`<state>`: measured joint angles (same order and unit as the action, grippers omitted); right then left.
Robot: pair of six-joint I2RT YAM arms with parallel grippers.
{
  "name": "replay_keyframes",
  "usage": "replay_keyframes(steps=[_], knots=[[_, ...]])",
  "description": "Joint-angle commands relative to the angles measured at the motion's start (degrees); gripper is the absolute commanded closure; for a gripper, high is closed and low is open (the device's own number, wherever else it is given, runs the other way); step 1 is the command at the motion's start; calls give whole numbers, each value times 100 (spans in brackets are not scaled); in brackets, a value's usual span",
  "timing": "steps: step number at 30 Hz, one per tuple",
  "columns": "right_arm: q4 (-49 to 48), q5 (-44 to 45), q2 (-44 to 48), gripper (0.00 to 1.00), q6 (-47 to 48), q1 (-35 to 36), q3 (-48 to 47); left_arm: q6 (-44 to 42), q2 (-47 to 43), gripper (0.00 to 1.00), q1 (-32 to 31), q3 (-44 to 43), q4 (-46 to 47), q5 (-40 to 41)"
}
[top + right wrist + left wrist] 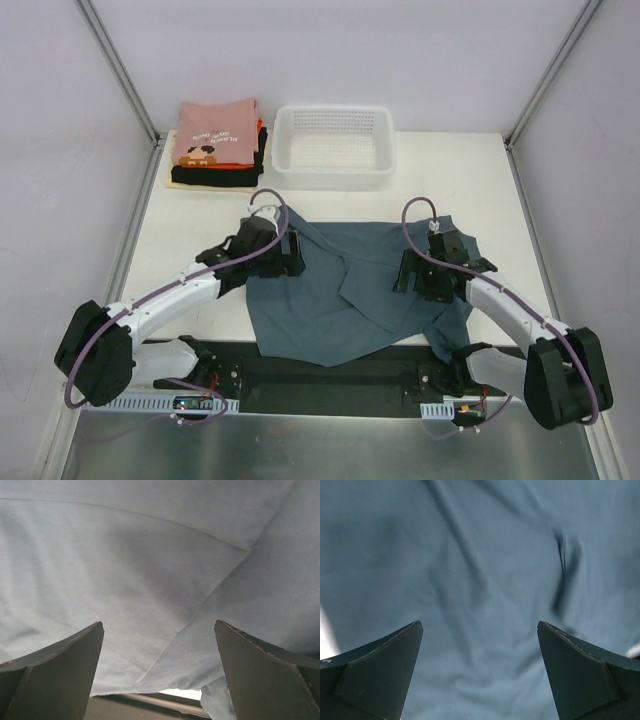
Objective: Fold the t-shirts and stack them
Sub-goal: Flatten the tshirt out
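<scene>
Overhead alone shows the folded stack (pixel 217 135); wrists see only blue-grey t-shirt (pixel 480 555).

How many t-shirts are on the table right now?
5: one grey tee spread mid-table, four folded in a stack at the far left, beside the basket. The stack may hide more.

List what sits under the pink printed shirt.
Beneath the pink shirt an orange-red edge, a black shirt and a cream layer show; anything else in the stack is covered.
</scene>
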<state>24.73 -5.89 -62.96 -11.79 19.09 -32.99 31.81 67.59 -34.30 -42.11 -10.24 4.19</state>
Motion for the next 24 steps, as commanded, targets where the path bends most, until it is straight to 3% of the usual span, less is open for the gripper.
replay_keyframes(steps=[1, 7, 14, 24], knots=[[58, 509, -584, 3, -525, 51, 47, 738, 96, 1, -366, 387, -83, -252], [-240, 545, -1410, 3, -666, 51, -312, 993, 947, 1, -375, 353, -48, -410], [-188, 737, -2123, 3, -658, 51, -989, 1020, 2133, 1, -200, -191, -197, 205], [198, 967, -2397, 3, -219, -151, -1464, 774, 3216, 1, 819, -1361, -488, 627]])
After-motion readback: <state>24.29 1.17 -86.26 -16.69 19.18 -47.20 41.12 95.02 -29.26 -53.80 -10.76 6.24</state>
